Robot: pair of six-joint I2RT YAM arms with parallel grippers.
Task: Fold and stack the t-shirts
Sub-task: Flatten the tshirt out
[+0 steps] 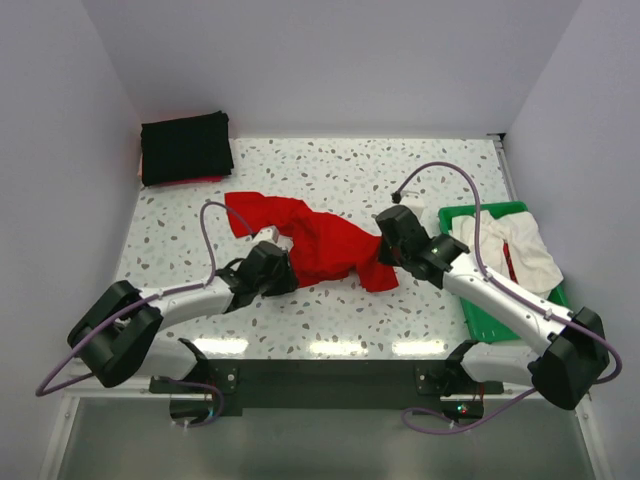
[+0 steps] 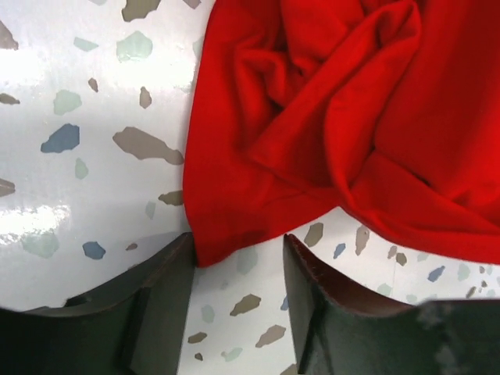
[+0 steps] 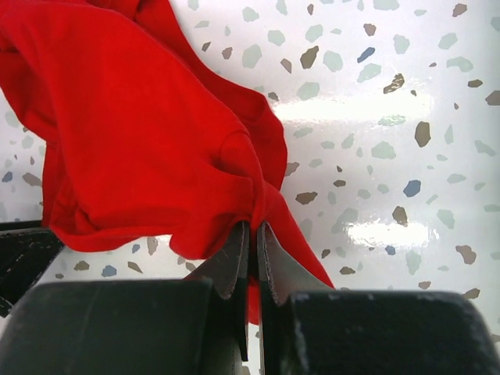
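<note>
Right gripper (image 3: 251,234) clamped on thin fold of red t-shirt (image 1: 320,245), crumpled on table (image 1: 400,180). Left gripper (image 2: 237,262) apart, straddling hem corner. Risk: thin pinch slips under pull; left closes short, misses cloth.

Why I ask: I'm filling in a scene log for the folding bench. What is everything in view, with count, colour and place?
red t-shirt: one, bright red, crumpled at mid-table between the arms
black t-shirt: one, black, folded, far left corner
whitish t-shirt: one, off-white, bunched in the tray
green tray: one, green, right edge of the table
table: one, white with speckles, under everything
left gripper: one, dark, open, fingers either side of the red t-shirt's corner
right gripper: one, dark, shut on the red t-shirt's edge
</note>
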